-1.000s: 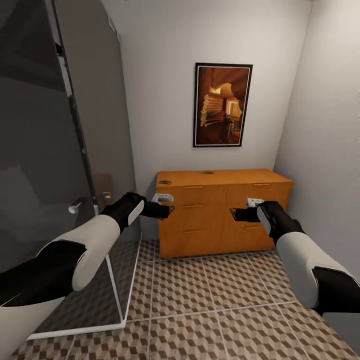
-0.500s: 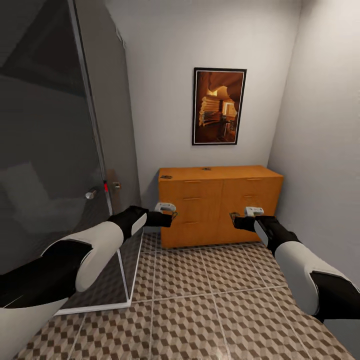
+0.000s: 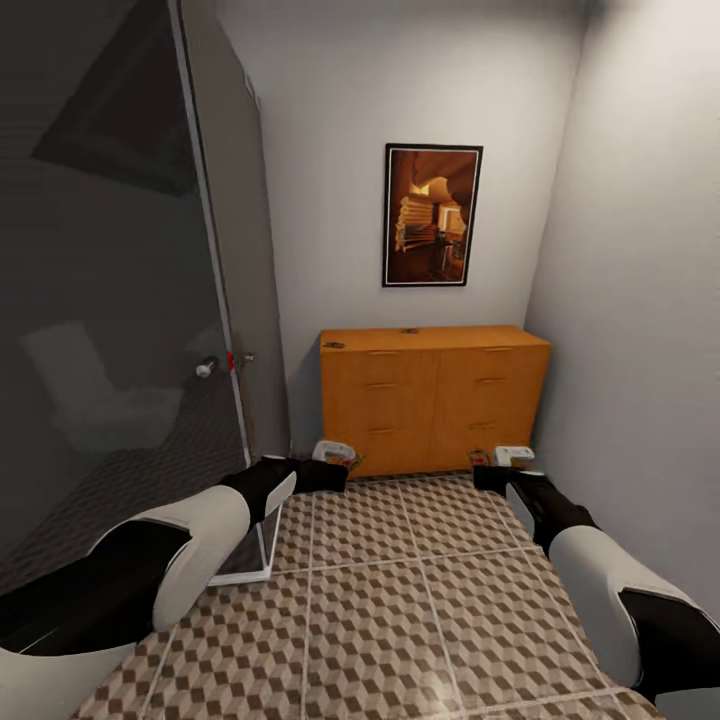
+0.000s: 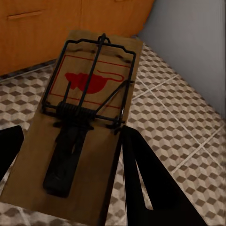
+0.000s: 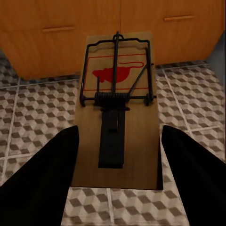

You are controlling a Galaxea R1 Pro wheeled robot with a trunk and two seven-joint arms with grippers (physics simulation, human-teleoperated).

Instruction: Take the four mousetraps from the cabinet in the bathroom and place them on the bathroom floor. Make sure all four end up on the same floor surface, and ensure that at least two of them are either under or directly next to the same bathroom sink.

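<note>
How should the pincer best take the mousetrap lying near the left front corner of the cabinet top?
Probably by the board's two long side edges, from above: the mousetrap lies flat on the cabinet top, so only its thin edges offer opposite faces.

No words, brand names or numbers can be read anywhere. The only printed marks are on the 2 mousetraps seen in the wrist views: the mousetrap held by the left gripper (image 4: 82, 122) bears a red mouse silhouette inside a thin red outline on its wooden board, and the mousetrap held by the right gripper (image 5: 118, 108) bears the same red figure and outline. The framed picture (image 3: 431, 215) on the wall carries no legible lettering.
</note>
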